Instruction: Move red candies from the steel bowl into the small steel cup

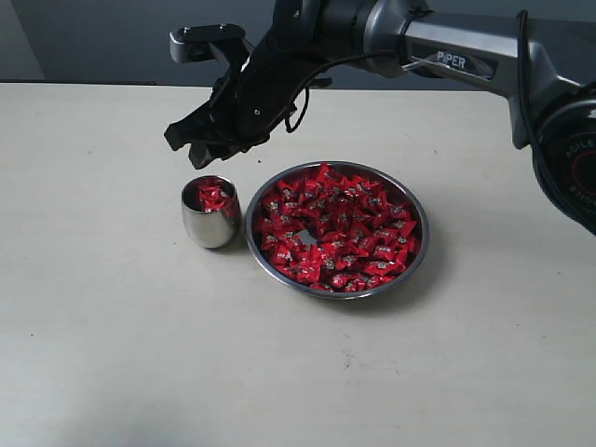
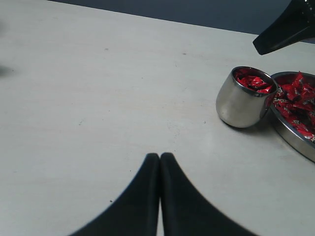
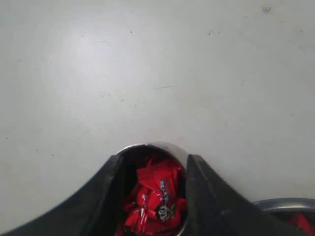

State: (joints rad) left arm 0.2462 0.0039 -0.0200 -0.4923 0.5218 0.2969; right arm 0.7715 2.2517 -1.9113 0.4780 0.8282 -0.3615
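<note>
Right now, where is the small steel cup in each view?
Exterior view: small steel cup left of centre, close beside the steel bowl, below the right gripper.
Left wrist view: cup beyond the shut left gripper, beside the bowl.
Right wrist view: cup rim between the right gripper's open jaws.
Shared landmark: the bowl's rim, in all three.

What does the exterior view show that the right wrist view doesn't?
Only the exterior view shows the whole steel bowl full of red candies, and the right gripper above the small steel cup. Only the right wrist view looks down between the open fingers into the cup, close enough to see print on wrappers. Both show candies in the cup, the pale table and part of the bowl's rim.
</note>
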